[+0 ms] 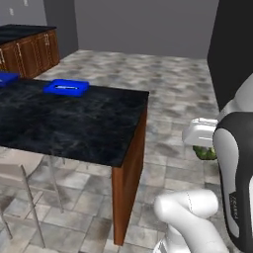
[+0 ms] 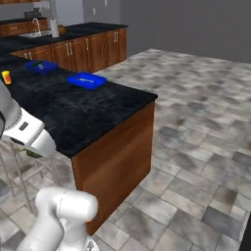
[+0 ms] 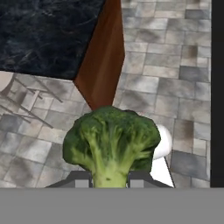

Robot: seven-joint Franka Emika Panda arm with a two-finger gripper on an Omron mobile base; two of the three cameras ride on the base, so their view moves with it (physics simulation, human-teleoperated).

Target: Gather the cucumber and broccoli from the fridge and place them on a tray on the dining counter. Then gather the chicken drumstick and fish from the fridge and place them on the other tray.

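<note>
**Broccoli held in the air beside the dining counter's corner**

The broccoli (image 3: 111,142) sits in the gripper (image 3: 110,181), stem down between the two dark fingertips (image 3: 81,180) and floret head spread wide above them — the jaws are closed on the pale stem. In the left base view a patch of the same green (image 1: 205,153) peeks out under the white hand, off the counter's near right corner and above the floor.

Beyond the floret, the hand view looks down on the dining counter (image 3: 48,35) — black marbled stone with its brown wooden leg (image 3: 103,65) at the corner — and on a grey stone-tile floor (image 3: 175,65). Metal chair legs (image 3: 26,105) show under the counter's edge.

On the counter top, well apart from the broccoli, lie two blue trays. The nearer tray (image 2: 86,80) carries a thin grey utensil; the farther tray (image 2: 41,65) holds a small dark green thing, too small to tell for sure. A small yellow and red item (image 2: 6,76) stands near the counter's left edge.
</note>
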